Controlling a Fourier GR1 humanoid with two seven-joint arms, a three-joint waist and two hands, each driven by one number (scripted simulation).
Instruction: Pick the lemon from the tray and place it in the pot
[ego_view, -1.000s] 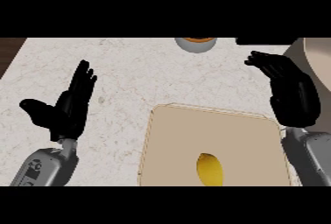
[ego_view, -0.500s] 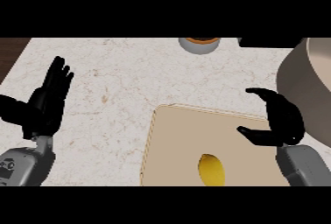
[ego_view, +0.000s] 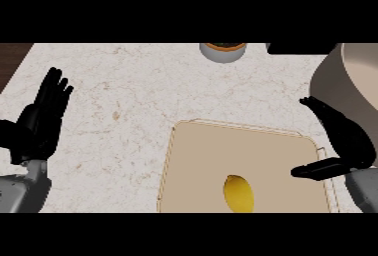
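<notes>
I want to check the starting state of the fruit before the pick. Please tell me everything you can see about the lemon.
The lemon is plain yellow, smooth and oval, with its long axis running away from the robot. It lies on the beige tray, in the near half and about midway between the left and right sides; its near end reaches the view's lower edge. Only the tray touches it. The right hand, open, is over the tray's right rim, apart from the lemon. The lemon is not yet picked.

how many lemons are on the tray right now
1: the lemon lies near the lower middle of the tray. The tray's bottom edge is cut off, so another could be hidden there.
</notes>
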